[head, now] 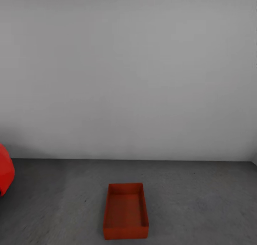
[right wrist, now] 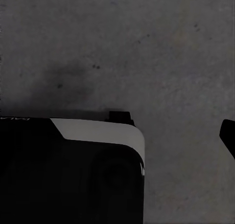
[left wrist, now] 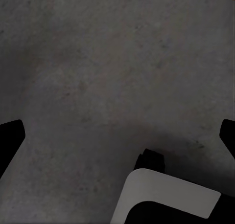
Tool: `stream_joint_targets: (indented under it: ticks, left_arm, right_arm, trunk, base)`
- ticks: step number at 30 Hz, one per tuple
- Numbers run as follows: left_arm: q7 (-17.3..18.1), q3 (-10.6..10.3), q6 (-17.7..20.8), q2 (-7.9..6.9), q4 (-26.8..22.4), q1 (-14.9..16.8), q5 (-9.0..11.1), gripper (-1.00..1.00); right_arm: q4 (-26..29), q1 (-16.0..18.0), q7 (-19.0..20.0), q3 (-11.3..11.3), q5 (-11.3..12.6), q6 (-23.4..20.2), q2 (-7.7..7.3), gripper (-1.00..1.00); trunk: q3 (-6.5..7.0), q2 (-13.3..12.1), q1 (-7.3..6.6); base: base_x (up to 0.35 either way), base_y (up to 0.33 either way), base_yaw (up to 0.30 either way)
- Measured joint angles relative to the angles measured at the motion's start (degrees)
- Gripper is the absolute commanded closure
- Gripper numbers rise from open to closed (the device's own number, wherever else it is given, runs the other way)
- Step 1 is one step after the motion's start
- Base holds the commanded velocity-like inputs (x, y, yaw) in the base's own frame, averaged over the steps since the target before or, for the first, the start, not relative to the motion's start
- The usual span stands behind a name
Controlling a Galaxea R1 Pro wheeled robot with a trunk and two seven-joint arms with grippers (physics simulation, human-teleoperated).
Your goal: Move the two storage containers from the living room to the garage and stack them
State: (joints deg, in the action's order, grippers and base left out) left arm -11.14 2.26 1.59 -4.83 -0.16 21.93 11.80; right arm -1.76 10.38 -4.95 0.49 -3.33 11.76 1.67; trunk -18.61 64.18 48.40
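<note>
A plain white wall (head: 128,70) fills most of the head view, evenly and softly lit. It meets a rough, mottled dark grey concrete floor (head: 200,202) along a straight line. A rounded glossy red car (head: 5,172) part juts in at the left edge.

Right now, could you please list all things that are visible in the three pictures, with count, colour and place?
storage container: one, red-orange, open top, empty, on the floor before the wall.
car: one, glossy red, part of it at the head view's left edge.
floor: one, mottled grey concrete.
wall: one, plain white, behind the container.
robot's base: black with a white edge, over the floor.
left gripper: one, dark fingertips far apart, holding nothing.
</note>
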Motion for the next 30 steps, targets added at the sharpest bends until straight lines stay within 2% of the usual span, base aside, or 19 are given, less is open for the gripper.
stream_joint_targets:
  ticks: [26,30]
  left_arm:
    - [0.0,0.0,0.0,0.00,0.0,0.0,0.0,-1.00]
    - [0.0,0.0,0.0,0.01,0.0,0.0,0.0,-1.00]
  right_arm:
    - [0.0,0.0,0.0,0.0,0.5,0.0,-0.07,-1.00]
    - [0.0,0.0,0.0,-0.1,0.5,0.7,-0.48,-1.00]
  trunk:
    - [2.36,0.0,0.00]
    - [2.42,0.0,0.00]
  base:
    - [0.000,0.000,0.000]
    - [0.000,0.000,-0.167]
